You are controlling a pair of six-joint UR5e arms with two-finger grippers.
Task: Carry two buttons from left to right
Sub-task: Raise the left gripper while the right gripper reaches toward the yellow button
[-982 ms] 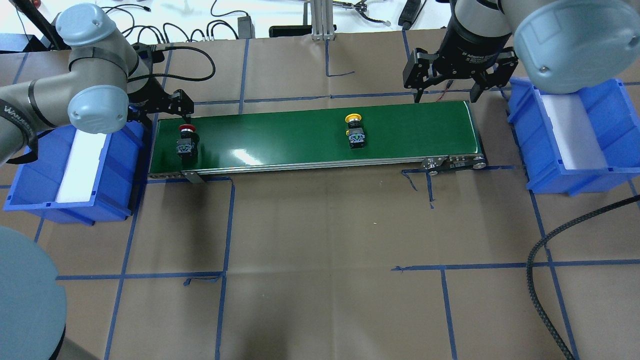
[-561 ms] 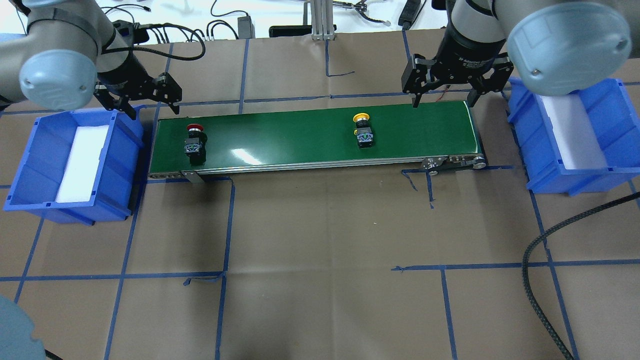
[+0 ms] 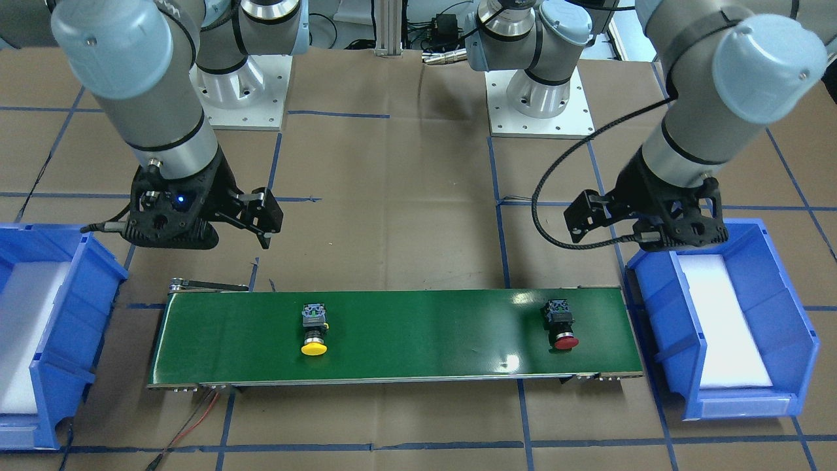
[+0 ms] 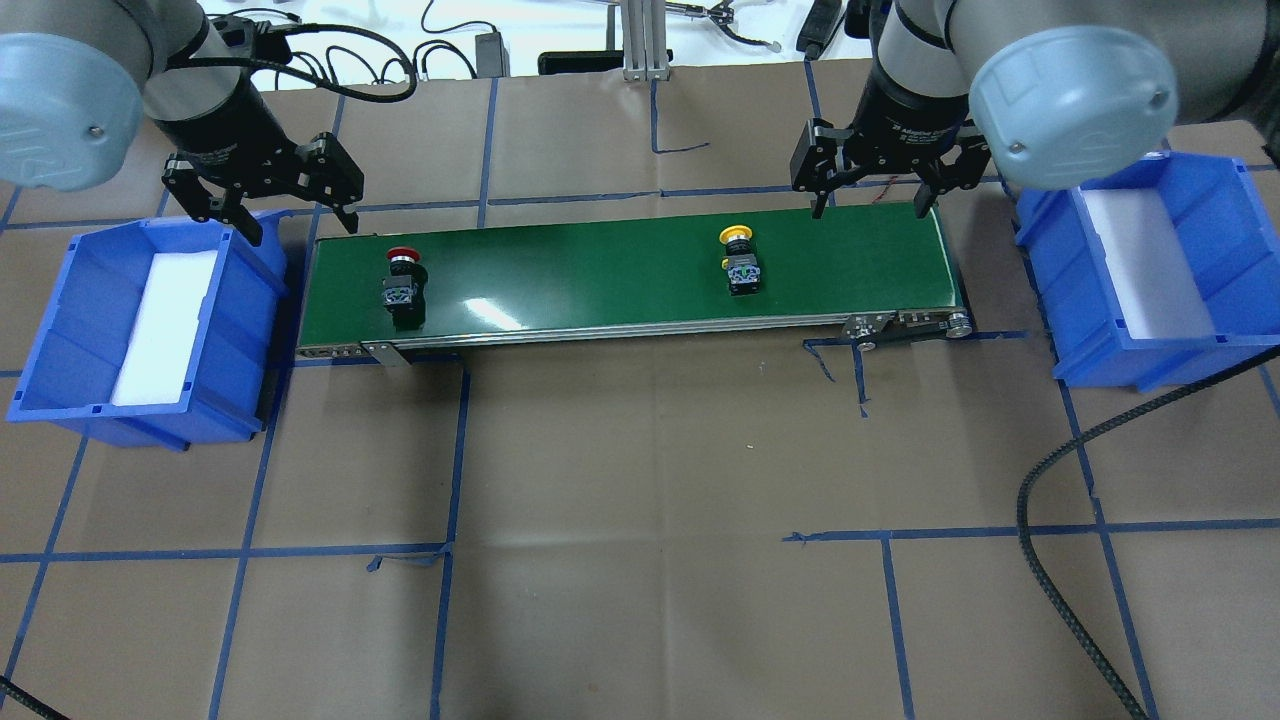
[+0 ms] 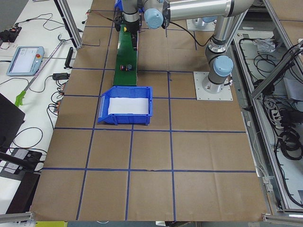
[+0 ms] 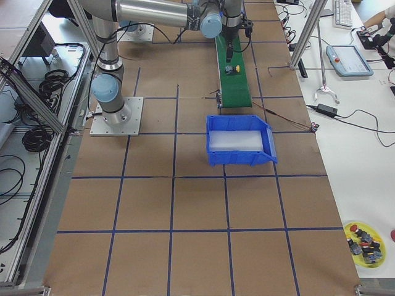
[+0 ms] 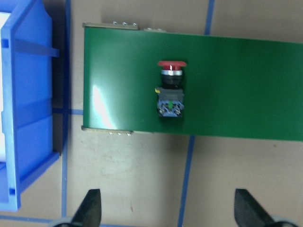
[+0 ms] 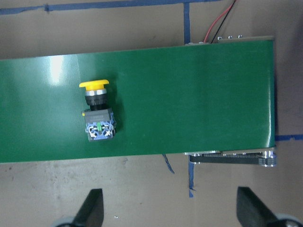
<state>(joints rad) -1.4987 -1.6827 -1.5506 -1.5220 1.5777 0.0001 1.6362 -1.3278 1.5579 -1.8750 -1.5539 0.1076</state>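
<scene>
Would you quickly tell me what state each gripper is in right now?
Left gripper: open, holding nothing.
Right gripper: open, holding nothing.

Two buttons, two blue bins, one green belt — two hands.

High behind the robot, looking forward and down over the bench. Opposite, facing back, steeply down. Far off at each bench end, looking lengthwise. Close above from the wrists: left on red button, right on yellow button, sharing the belt with all others.
</scene>
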